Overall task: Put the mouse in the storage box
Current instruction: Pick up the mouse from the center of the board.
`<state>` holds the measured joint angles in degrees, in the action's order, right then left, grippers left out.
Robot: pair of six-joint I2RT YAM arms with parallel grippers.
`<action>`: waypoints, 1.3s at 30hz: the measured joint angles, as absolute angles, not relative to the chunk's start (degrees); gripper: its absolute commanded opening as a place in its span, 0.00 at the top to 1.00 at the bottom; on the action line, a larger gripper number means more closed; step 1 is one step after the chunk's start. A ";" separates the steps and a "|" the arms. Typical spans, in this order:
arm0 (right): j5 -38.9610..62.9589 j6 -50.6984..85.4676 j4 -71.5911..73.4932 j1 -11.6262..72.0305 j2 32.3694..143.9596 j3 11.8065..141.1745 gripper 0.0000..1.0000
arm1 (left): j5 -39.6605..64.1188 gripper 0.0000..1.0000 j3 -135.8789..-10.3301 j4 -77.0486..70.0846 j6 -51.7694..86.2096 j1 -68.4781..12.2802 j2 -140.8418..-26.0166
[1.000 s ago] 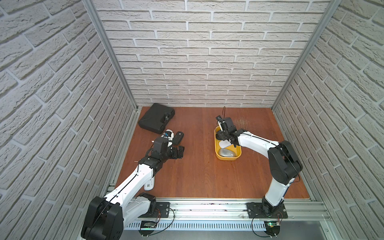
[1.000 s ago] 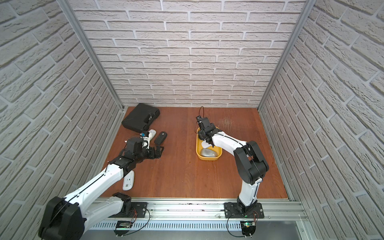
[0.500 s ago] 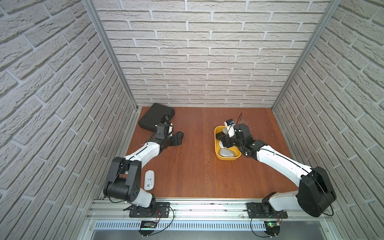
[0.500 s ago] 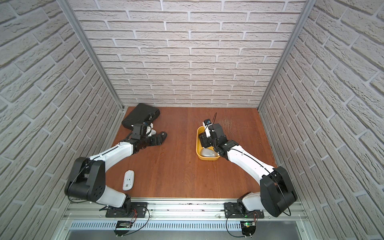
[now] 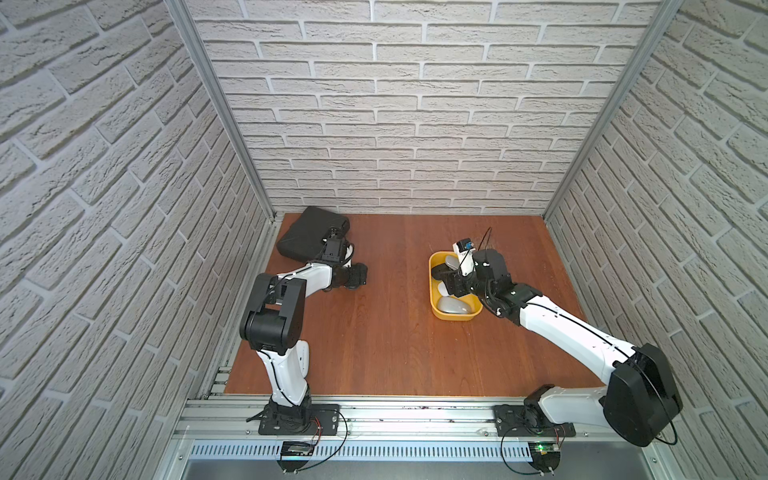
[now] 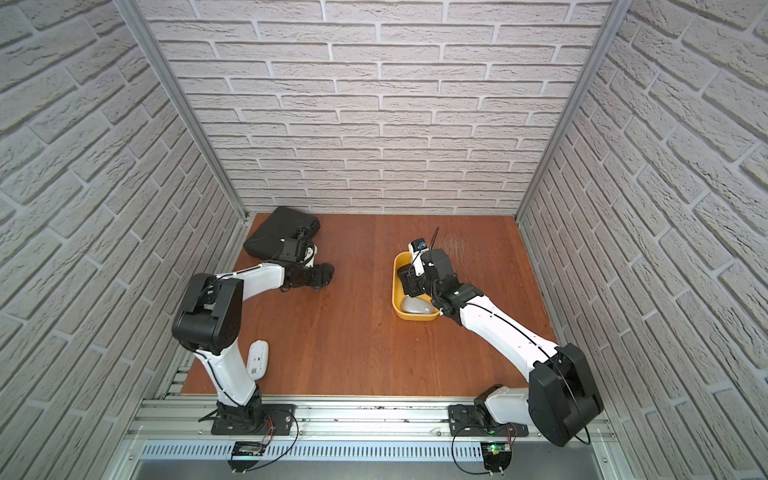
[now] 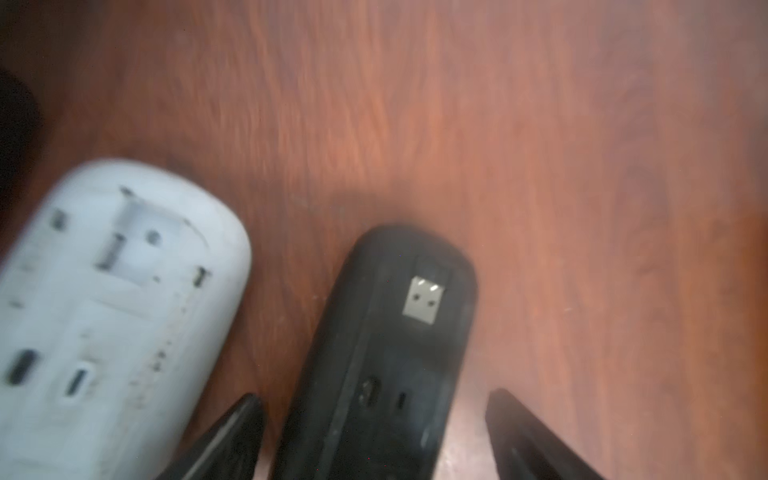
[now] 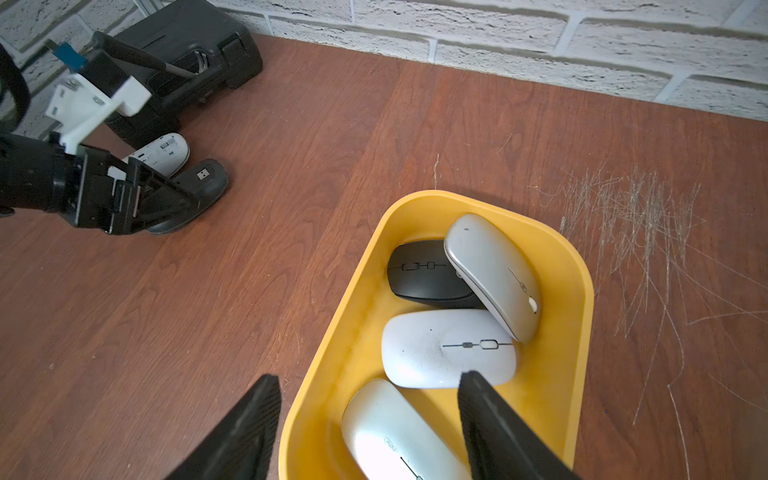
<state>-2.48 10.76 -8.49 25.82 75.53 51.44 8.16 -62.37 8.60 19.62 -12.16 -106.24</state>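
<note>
The black mouse [image 7: 395, 340] lay belly-up on the wooden table [image 7: 540, 166], well apart from the storage box [image 8: 582, 291], out on the side of the box where the left arm reached. It was a slim, matte black shell with a rounded nose. A small silver USB plug sat in a slot in its underside, with a couple of dark marks further back. The wrist view was blurred, so I could not make out anything finer.

The left gripper [image 7: 374, 395] straddled the mouse with its jaws apart, one finger along each flank. A sliver of wood showed between each finger and the shell, so nothing was pinched.

Just beside it, on the side farther from the box, lay an upturned white mouse [image 7: 112, 311], close but not touching. Farther from the box again sat the black case [image 8: 183, 41], by the brick wall.

The box was a shallow yellow tub with rounded corners and held four mice. These were a second black mouse [image 8: 424, 274], a silver mouse [image 8: 490, 274] leaning across it, a scuffed white mouse [image 8: 444, 349] and a glossy white mouse [image 8: 386, 432].

The right gripper [image 8: 370, 376] hung at one end of the box, spread wide and empty, with one finger outside the wall and the other over the inside.

In a top view a lone white mouse [image 6: 257, 359] lay well away from the box, near the left arm's base.
</note>
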 measured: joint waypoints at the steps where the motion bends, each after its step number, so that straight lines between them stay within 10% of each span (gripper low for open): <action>1: -2.50 10.76 -8.51 25.82 75.53 51.29 0.28 | 7.97 0.16 -62.61 8.75 19.53 -12.25 -106.37; 25: -2.66 11.64 -8.56 25.82 75.09 50.98 0.29 | -7.64 0.37 -72.58 21.65 16.10 -20.45 -112.16; 39: -1.65 13.41 -8.45 25.82 74.37 50.65 0.31 | 4.58 0.46 -59.24 16.08 16.75 -21.37 -99.57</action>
<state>-1.65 13.41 -8.45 25.82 74.37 50.65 4.58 -59.24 16.08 16.75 -21.37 -99.57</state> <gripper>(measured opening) 0.687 0.625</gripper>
